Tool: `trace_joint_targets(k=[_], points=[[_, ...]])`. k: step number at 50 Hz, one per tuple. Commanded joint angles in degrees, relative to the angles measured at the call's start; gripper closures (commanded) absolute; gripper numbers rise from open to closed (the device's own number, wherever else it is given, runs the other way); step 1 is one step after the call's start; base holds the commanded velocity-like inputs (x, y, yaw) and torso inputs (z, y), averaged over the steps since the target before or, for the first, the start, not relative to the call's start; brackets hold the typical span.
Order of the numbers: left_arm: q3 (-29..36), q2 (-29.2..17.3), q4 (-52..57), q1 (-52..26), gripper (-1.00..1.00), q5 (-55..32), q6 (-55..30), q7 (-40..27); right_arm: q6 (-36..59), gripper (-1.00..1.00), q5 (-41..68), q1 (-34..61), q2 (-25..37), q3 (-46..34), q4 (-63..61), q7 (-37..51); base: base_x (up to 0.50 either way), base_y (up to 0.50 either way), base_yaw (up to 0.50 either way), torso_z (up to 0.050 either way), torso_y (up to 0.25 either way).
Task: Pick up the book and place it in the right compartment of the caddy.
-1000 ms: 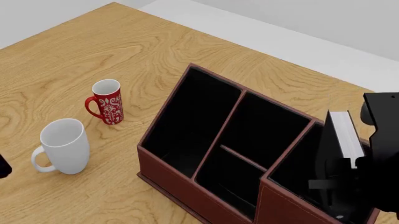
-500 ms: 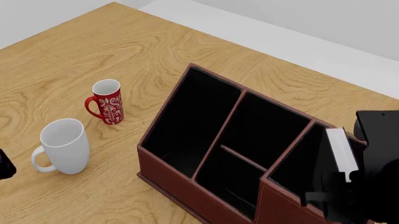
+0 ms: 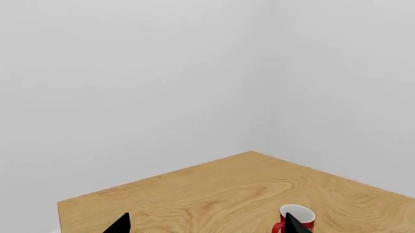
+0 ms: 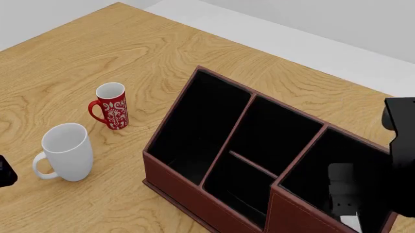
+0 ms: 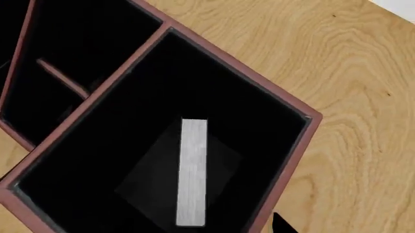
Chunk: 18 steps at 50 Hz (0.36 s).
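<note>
The black book (image 5: 192, 172) rests down inside the caddy's right compartment (image 5: 246, 74), white page edges facing up and no finger touching it. In the head view the book (image 4: 342, 178) shows as a pale patch low in that tall end section of the reddish-brown caddy (image 4: 181, 191). My right gripper (image 4: 401, 160) hangs above and just right of the compartment; one black fingertip (image 5: 282, 224) shows outside the rim, well away from the book. My left gripper (image 3: 207, 225) is open over bare wood, far from the caddy.
A white mug (image 4: 67, 151) and a red patterned mug (image 4: 112, 105) stand on the wooden table (image 4: 97, 53) left of the caddy. The red mug (image 3: 295, 214) also appears in the left wrist view beside one fingertip. The table's far edge runs behind the caddy.
The book was held upright at the right compartment's rim; it has dropped inside, out of the right gripper. The right arm has lifted and drawn back to the right.
</note>
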Motion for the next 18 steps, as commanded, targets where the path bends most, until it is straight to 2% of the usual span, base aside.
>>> trace_joint_targets(k=[1,18], points=[[-0.3,-0.2,0.3,0.1,-1.0,-0.4,-0.1,-0.1,0.2,-1.0,0.7,2.0,1.2,1.1,-1.4,2.2,0.0,0.0,0.0,0.0,0.0],[-1.2,-0.6,2.2,0.7,-1.0,-1.8,-0.6,-0.4,-0.4,-1.0,3.8,7.4,5.5,4.9,-7.9,8.1,0.0,0.0,0.0,0.0,0.0]])
